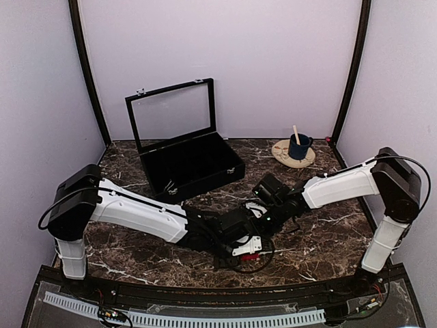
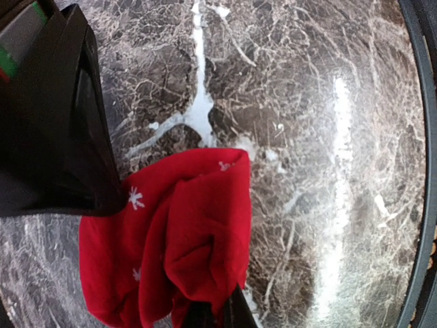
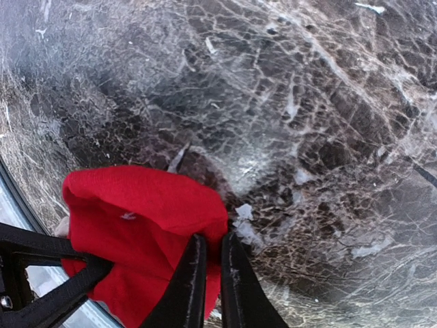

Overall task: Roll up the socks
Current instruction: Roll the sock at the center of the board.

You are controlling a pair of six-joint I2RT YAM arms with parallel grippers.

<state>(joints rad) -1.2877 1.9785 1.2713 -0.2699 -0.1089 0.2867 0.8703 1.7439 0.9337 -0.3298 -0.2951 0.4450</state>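
Item 1, left gripper (image 2: 217, 316): reaching in from the left to the middle of the marble table (image 1: 328, 232). Its jaws are standing closed, and its dark fingertips are pinching the lower edge of the red fabric at the bottom of the left wrist view.

Item 2, socks (image 2: 184, 232): red, with small white snowflake marks. They are lying bunched in soft folds on the table near its front edge, between the two grippers and gripped by both. In the top view only a sliver of red is showing beneath the meeting arms.

Item 3, right gripper (image 3: 212, 273): coming in from the right. Its two thin fingers are standing nearly together, clamping a fold of the socks between them.

Item 4, black housing (image 2: 48, 130): filling the upper left of the left wrist view and touching the socks. A green and red strip (image 2: 8, 63) is showing at its corner; whether it is carrying any lettering cannot be told.

Item 5, case (image 1: 194, 167): black, sitting open at the back left of the table, well apart from the socks. Its clear-paned lid (image 1: 174, 109) is standing upright.

Item 6, wooden disc (image 1: 285, 156): lying at the back right and carrying a dark blue cup (image 1: 298, 146), with a wooden stick (image 1: 296, 132) leaning inside the cup.
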